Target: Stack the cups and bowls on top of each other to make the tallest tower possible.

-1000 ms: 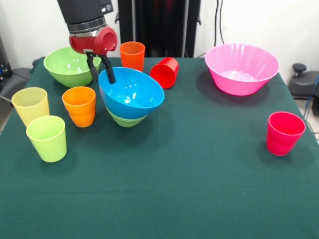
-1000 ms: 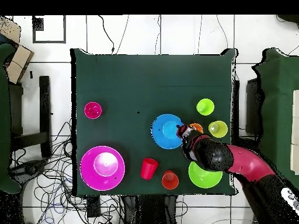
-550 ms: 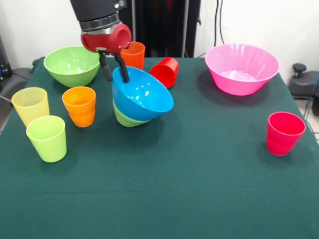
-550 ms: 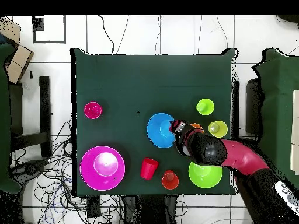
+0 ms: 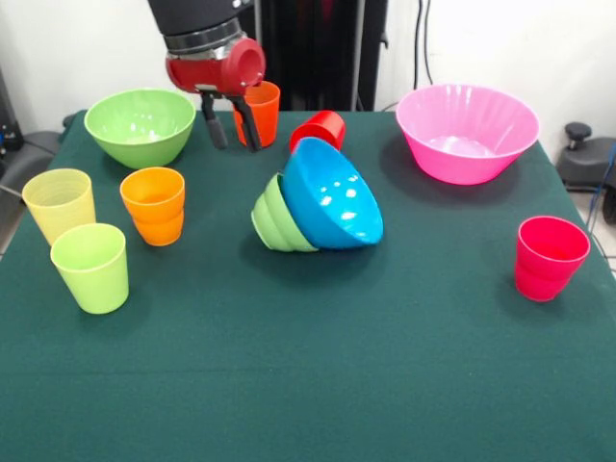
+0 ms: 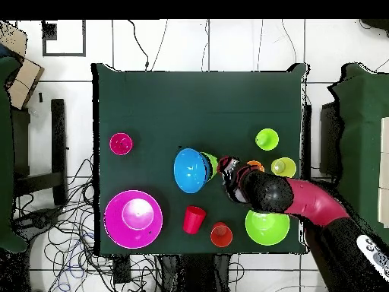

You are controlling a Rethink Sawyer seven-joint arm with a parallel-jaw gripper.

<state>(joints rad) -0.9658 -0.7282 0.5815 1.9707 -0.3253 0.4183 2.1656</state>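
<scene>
Blue bowl (image 5: 334,194) and the small light green bowl (image 5: 277,216) it is nested in lie tipped on their sides mid-table, mouths facing right and towards me in the front view, so I count no tower standing. My tool (image 5: 231,123) hangs well above the table to their far left, fingers spread and holding nothing, with an orange cup (image 5: 259,108) just behind it. I judge the step in hand is to right that pair. I would come in from the green bowl's side, take the upper rim and roll both upright together, slowly, since the smooth plastic may slip or the two may part.

Nearby, a red cup (image 5: 320,134) lies on its side just beyond the blue bowl; whether they touch I cannot quite tell. I will keep clear of it. The large green bowl (image 5: 140,125) sits far left, the pink bowl (image 5: 467,131) far right, and both would make broader bases.
</scene>
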